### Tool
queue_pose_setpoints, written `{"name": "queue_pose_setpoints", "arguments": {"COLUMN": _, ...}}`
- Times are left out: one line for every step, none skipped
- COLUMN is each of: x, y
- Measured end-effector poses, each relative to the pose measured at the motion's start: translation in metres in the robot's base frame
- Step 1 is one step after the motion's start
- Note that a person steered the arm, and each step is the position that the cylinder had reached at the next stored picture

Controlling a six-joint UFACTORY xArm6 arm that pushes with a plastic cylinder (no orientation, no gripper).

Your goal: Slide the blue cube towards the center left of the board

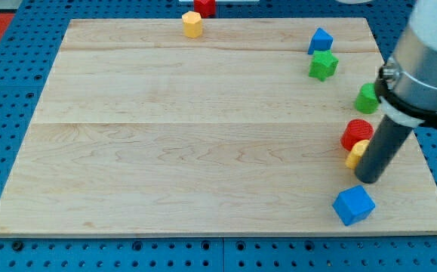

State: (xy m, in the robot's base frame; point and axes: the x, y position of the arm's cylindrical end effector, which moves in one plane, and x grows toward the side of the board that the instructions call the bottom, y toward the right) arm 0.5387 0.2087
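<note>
The blue cube sits near the board's bottom right corner. My tip is at the end of the dark rod, just above and to the right of the blue cube, apart from it by a small gap. The rod stands right beside a yellow block and a red cylinder, partly hiding the yellow one.
A green block lies at the right edge, partly behind the arm. A green star-shaped block and a blue triangular block are at the top right. A yellow hexagonal block and a red block are at the top edge of the wooden board.
</note>
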Motion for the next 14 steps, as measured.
{"name": "queue_pose_setpoints", "arguments": {"x": 0.014, "y": 0.028}}
{"name": "queue_pose_setpoints", "arguments": {"x": 0.051, "y": 0.021}}
{"name": "queue_pose_setpoints", "arguments": {"x": 0.065, "y": -0.026}}
{"name": "queue_pose_setpoints", "arguments": {"x": 0.065, "y": -0.095}}
{"name": "queue_pose_setpoints", "arguments": {"x": 0.048, "y": -0.114}}
{"name": "queue_pose_setpoints", "arguments": {"x": 0.028, "y": -0.103}}
{"name": "queue_pose_setpoints", "arguments": {"x": -0.002, "y": -0.101}}
{"name": "queue_pose_setpoints", "arguments": {"x": -0.038, "y": -0.101}}
{"name": "queue_pose_setpoints", "arguments": {"x": -0.06, "y": -0.134}}
{"name": "queue_pose_setpoints", "arguments": {"x": -0.068, "y": -0.177}}
{"name": "queue_pose_setpoints", "arguments": {"x": -0.068, "y": -0.226}}
{"name": "queue_pose_setpoints", "arguments": {"x": -0.068, "y": -0.278}}
{"name": "queue_pose_setpoints", "arguments": {"x": -0.063, "y": -0.327}}
{"name": "queue_pose_setpoints", "arguments": {"x": -0.047, "y": -0.362}}
